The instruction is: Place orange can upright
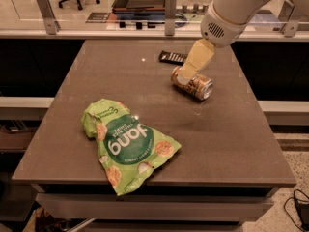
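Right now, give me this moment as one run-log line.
orange can: on its side, far part of table | gripper: in the air above can | upright: not yet done

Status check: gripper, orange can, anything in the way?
Copy: gripper in the air above the orange can. Can lying on its side, not upright. Close behind it, dark wrapper; green bag well clear.

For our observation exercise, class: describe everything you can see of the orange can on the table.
The orange can is a small orange-gold metal drink can with dark print and a silver end facing front-right. It lies on its side on the brown table, toward the far right, not upright. The robot's cream hand is still up in the air above it.
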You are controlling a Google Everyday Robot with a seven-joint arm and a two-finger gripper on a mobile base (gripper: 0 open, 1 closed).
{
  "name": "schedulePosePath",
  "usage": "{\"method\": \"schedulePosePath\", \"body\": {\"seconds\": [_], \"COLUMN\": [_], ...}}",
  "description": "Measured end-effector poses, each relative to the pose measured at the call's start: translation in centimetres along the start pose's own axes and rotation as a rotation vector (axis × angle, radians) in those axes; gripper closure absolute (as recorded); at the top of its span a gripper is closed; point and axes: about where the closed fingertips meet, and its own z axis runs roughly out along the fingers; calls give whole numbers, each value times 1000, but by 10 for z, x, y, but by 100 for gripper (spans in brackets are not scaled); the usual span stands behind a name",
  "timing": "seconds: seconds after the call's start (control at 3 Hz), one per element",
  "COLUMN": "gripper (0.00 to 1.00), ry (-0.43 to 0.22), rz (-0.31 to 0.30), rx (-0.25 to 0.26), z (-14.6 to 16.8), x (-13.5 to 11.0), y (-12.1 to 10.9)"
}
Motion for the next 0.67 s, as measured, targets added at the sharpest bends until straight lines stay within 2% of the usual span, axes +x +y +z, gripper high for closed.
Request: {"method": "schedulePosePath", "body": {"seconds": [0.67], "gripper": [0], "ry": [124], "rz": [-3], "rx": [-15], "z": [35], "x": [-9], "y": [2]}}
